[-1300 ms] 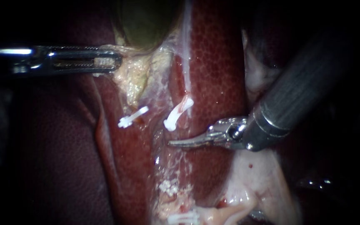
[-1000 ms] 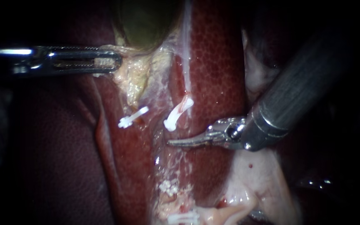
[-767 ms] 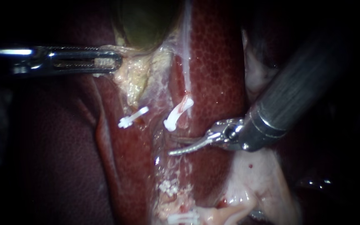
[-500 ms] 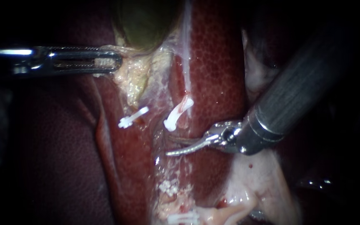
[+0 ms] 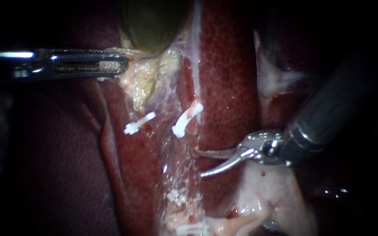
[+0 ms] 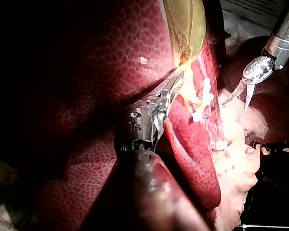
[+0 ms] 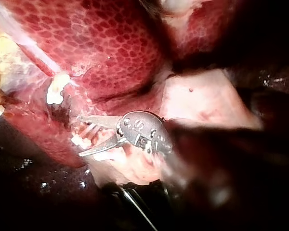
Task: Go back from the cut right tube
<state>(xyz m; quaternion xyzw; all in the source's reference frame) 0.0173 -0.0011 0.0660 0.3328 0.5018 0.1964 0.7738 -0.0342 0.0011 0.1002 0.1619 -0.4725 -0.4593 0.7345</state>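
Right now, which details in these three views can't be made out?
1. Endoscope view: the lowest clip is cut off by the bottom edge, and the gallbladder runs past the top edge.
2. Left wrist view: the left instrument has its tips lost in pale tissue.
3. Right wrist view: the right instrument has a blurred shaft that hides the tissue beneath.

This is a surgical bench. My left instrument (image 5: 121, 65) and right instrument (image 5: 197, 164), slender steel shafts with small jaws, reach over a dark red, mottled liver (image 5: 228, 78) and a greenish-yellow gallbladder (image 5: 154, 22), under one narrow light with darkness around. Small white plastic clips (image 5: 140, 122) sit on pale tissue. In my left wrist view a pale printed sheet (image 6: 250, 8) lies beyond the liver.
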